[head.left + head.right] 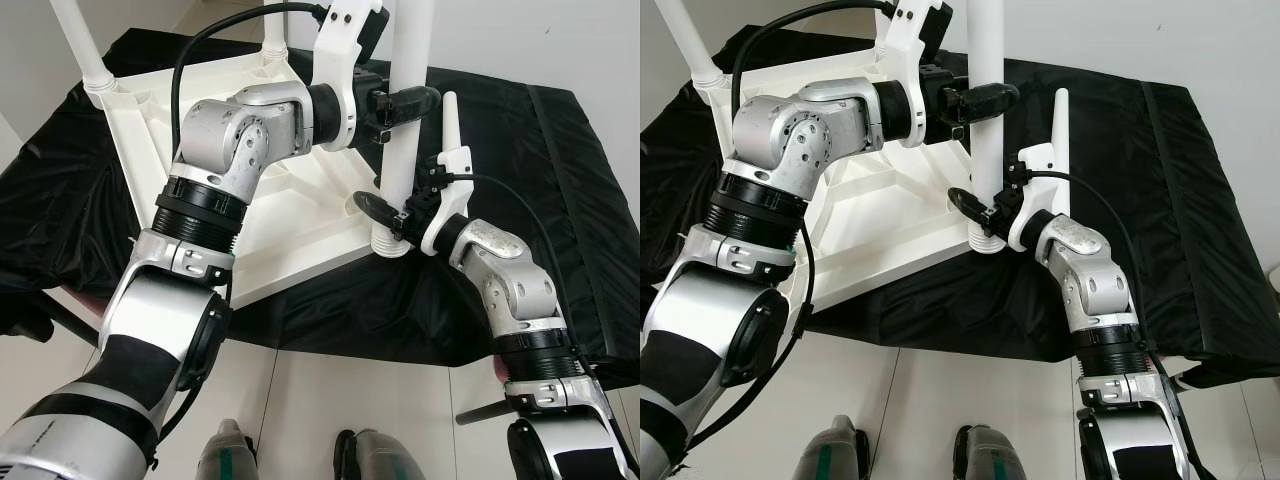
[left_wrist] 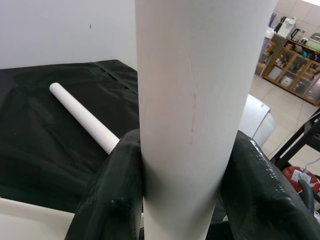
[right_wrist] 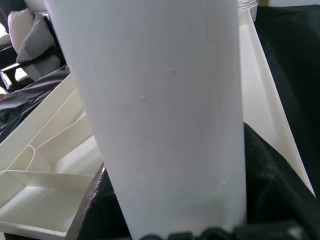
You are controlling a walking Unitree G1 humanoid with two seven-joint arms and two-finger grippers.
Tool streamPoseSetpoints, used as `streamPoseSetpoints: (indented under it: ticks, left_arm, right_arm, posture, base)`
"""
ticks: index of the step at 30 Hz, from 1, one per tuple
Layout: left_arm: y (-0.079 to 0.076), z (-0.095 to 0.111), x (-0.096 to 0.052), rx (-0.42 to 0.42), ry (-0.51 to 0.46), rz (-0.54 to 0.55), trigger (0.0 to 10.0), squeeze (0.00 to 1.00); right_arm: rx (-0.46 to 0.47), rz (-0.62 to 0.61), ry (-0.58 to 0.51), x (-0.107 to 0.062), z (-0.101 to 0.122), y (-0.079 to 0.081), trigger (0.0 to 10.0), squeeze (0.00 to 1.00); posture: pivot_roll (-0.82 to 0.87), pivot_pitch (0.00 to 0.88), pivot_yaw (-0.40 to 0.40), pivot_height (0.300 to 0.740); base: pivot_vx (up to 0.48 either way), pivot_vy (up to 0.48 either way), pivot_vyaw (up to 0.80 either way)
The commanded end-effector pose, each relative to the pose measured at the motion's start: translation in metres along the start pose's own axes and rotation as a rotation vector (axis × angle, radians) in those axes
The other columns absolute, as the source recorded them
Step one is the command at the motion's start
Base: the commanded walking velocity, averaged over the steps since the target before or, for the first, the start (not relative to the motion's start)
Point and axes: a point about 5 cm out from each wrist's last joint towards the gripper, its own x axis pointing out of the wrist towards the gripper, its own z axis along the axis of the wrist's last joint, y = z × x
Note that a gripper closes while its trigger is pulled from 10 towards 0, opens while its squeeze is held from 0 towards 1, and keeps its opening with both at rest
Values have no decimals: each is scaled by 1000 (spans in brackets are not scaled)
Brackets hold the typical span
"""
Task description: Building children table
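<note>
1. The white table top (image 1: 290, 215) lies upside down on a black cloth (image 1: 560, 170), and one white table leg (image 1: 405, 110) is held upright in the air beside the corner socket (image 1: 392, 243) nearest the robot.
2. The left gripper (image 1: 405, 103) is clamped round that leg partway up; the right gripper (image 1: 392, 212) is clamped round it just above its lower end.
3. I'd say the leg is still to be seated: keep it plumb, line it up with the socket, press straight down, twist if it threads, and let the low grip steady the base.
4. Another leg (image 1: 85, 50) stands at the far corner; a loose leg (image 1: 452, 125) lies on the cloth just beside the right wrist.
5. No containers here; the ribbed underside holds nothing.
</note>
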Motion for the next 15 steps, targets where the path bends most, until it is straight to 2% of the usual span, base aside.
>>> streamPoseSetpoints:
  ticks: [1, 2, 3, 4, 5, 14, 15]
  left_arm:
    - [-8, -2, 4, 10, 16, -45, 10000, 0]
    - [-8, -2, 4, 9, 14, -50, 10000, 0]
    - [-9, -2, 3, 7, 13, -54, 10000, 125]
    - [-9, -2, 3, 7, 13, -54, 10000, 125]
    - [-10, -2, 3, -1, 6, -65, 10000, 1000]
    - [-12, 0, 1, -12, -15, -84, 10000, 1000]
    - [-10, 1, 1, -42, -21, -66, 10000, 0]
  right_arm:
    - [-7, -15, -28, -2, 9, -4, 0, 0]
    - [-7, -17, -28, -1, 9, -4, 0, 0]
    - [-12, -21, -26, -1, 9, -4, 6039, 0]
    - [-12, -21, -26, -1, 9, -4, 6039, 0]
    - [-13, -24, -25, -1, 9, -4, 10000, 0]
    - [-7, -51, -23, 0, 8, -5, 10000, 0]
    - [-3, -64, -29, 0, 8, -6, 10000, 0]
  posture:
    - [-60, 48, -10, 740]
    - [-60, 48, -10, 740]
    - [-60, 50, -8, 740]
    - [-60, 50, -8, 740]
    - [-60, 50, -8, 740]
    - [-58, 53, -4, 740]
    - [-58, 54, -3, 740]
  base:
    - [0, 0, 0]
    - [0, 0, 0]
    - [0, 0, 0]
    - [0, 0, 0]
    - [0, 0, 0]
    - [0, 0, 0]
    - [0, 0, 0]
